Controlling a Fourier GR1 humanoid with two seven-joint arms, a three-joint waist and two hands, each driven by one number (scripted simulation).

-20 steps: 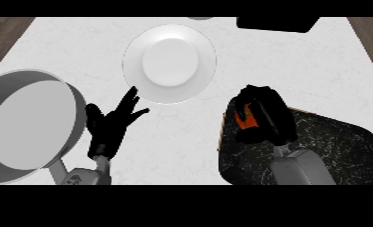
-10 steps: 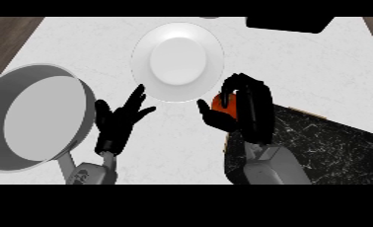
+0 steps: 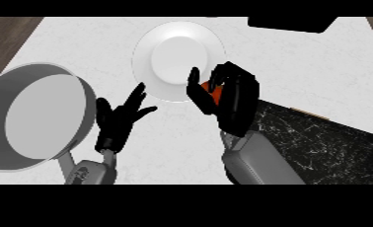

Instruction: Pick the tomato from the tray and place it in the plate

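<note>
Now we see our right hand (image 3: 232,97) curled around the tomato (image 3: 214,85) at the white plate's (image 3: 157,38) lower right rim, beside the dark tray (image 3: 313,139), our left hand (image 3: 118,120) splayed loose.

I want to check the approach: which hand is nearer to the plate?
Right. The right hand, curled round the tomato, is at the plate's lower right rim and overlaps it. The left hand is open below the plate's lower left edge, apart from it.

Bright, even light; soft shadows
</note>
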